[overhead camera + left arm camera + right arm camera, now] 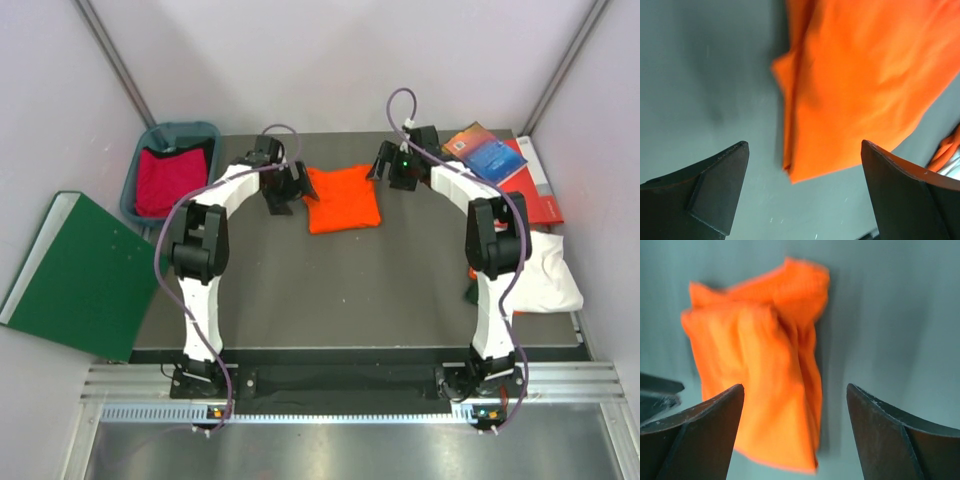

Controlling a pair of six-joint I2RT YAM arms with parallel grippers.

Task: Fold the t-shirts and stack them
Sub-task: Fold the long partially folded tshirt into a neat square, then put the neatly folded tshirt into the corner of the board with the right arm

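While both arms reach across the dark table point(350, 290) in the overhead view, the orange t-shirt point(343, 198) lies folded into a rough square toward 12 o'clock of the tabletop, flat on the surface between the two claws. The left gripper point(283, 195) sits just beside the shirt's 9 o'clock edge and the right gripper point(385, 165) near its 2 o'clock corner. A red t-shirt point(165, 178) fills a blue-grey bin point(178, 128) at 10 o'clock, a green board point(85, 270) leans off the table at 8 o'clock, books point(495, 158) rest at 2 o'clock, and a white t-shirt point(545, 270) lies bunched at 4 o'clock beside the right arm. In the left wrist view, the left gripper point(804, 150) is released, its dark fingers point(715, 195) spread wide, while the orange t-shirt point(865, 75) stretches from the centre toward 1 o'clock on the grey table point(705, 75), a folded corner pointing down between the fingers. In the right wrist view, the right gripper point(795, 387) is likewise released, jaws well apart, and the orange t-shirt point(755, 355), somewhat blurred, lies on the table point(890, 315) toward 10 o'clock, its lower edge running between the fingertips point(725, 410).
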